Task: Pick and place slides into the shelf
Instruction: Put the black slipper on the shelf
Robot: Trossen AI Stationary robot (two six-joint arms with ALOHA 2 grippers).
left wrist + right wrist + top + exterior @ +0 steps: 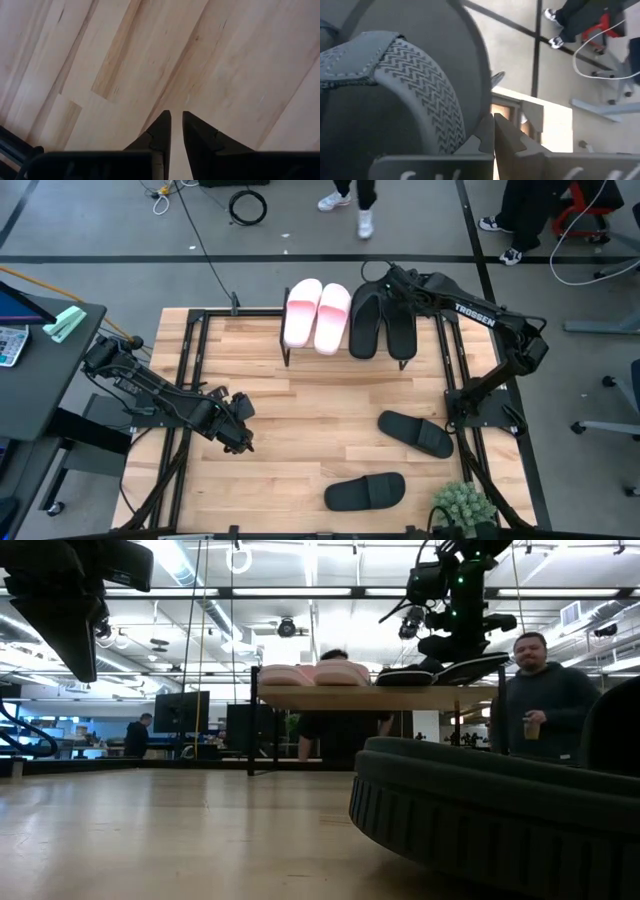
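Both arms are dark, near-black jointed links with blocky joint housings. The right arm (487,330) carries white "TROSSEN" lettering along its upper link, and green indicator lights glow on its wrist in the low view. The left arm (150,385) is matte black and unmarked from above. Each gripper's fingers (159,131) are black, tapering to points, with jigsaw-shaped seams near their bases.

The right arm (478,315) bears white lettering that reads "TROSSEN" in the high view, while the pale marks along the bottom edge of the right wrist view are probably letters but cannot be read.
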